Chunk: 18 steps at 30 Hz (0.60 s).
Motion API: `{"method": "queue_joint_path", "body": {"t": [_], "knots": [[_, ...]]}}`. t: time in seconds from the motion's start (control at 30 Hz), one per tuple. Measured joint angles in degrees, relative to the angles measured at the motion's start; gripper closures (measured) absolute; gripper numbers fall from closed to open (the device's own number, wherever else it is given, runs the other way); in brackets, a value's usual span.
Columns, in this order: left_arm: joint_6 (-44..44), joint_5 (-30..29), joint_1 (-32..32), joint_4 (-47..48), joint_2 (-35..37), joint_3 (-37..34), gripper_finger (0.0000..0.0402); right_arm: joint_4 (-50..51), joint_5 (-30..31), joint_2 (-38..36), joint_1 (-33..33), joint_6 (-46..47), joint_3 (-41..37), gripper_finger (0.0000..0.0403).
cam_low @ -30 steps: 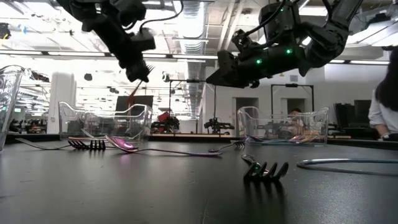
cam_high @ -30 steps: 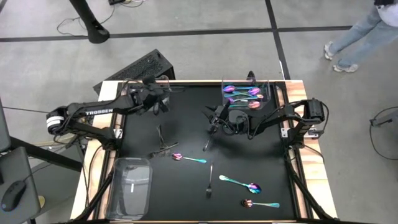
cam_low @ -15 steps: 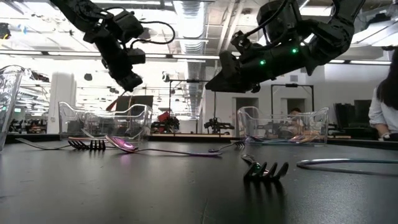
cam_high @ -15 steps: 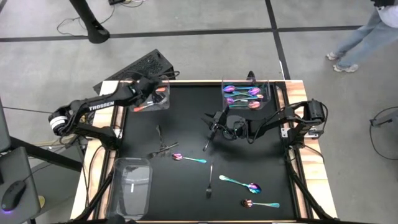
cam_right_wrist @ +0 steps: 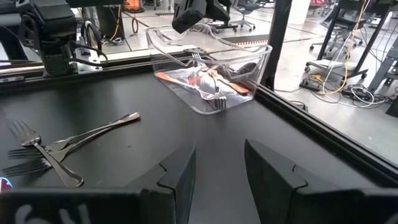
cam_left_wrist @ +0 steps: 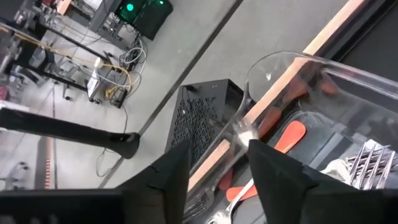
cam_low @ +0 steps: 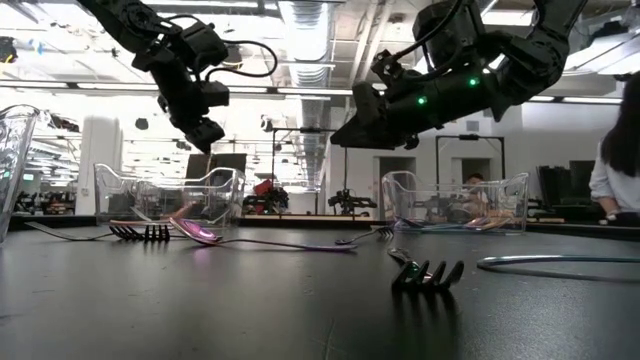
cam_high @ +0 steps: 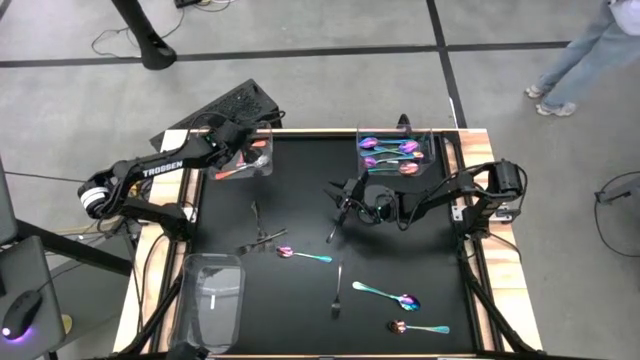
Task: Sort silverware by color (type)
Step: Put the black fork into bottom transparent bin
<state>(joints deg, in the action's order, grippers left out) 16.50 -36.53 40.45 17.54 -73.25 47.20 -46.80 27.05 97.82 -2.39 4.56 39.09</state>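
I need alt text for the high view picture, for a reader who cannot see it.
From above, the left gripper hangs open over a clear tray of coppery silverware at the black table's far left. The right gripper, open, hovers mid-table; iridescent spoons and dark forks lie scattered.

1. Right gripper (cam_right_wrist: 219,165): two dark fingers apart, nothing between them, above the black table (cam_right_wrist: 124,155);
2. Clear tray (cam_right_wrist: 211,71) holding coppery silverware (cam_right_wrist: 208,84);
3. Dark forks (cam_right_wrist: 56,146), crossed on the table;
4. Left gripper (cam_right_wrist: 202,12) above the tray.
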Motion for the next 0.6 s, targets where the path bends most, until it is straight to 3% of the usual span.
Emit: {"method": "queue_joint_path", "body": {"t": [0.13,0.4,0.6], "knots": [[-5.10,1.45,-0.41,-0.59,0.00,-0.02,0.0229,0.52,0.00,0.00,-0.01,-0.05,0.00,0.0244],[-4.58,11.05,-2.49,-3.53,0.98,-0.04,0.0228,-0.04,-0.17,-0.01,-0.19,-0.42,0.00,0.0244],[-6.69,12.33,-7.33,-3.59,5.94,-0.42,0.0228,-0.16,-1.57,-0.02,1.68,2.17,0.02,0.0244]]}}
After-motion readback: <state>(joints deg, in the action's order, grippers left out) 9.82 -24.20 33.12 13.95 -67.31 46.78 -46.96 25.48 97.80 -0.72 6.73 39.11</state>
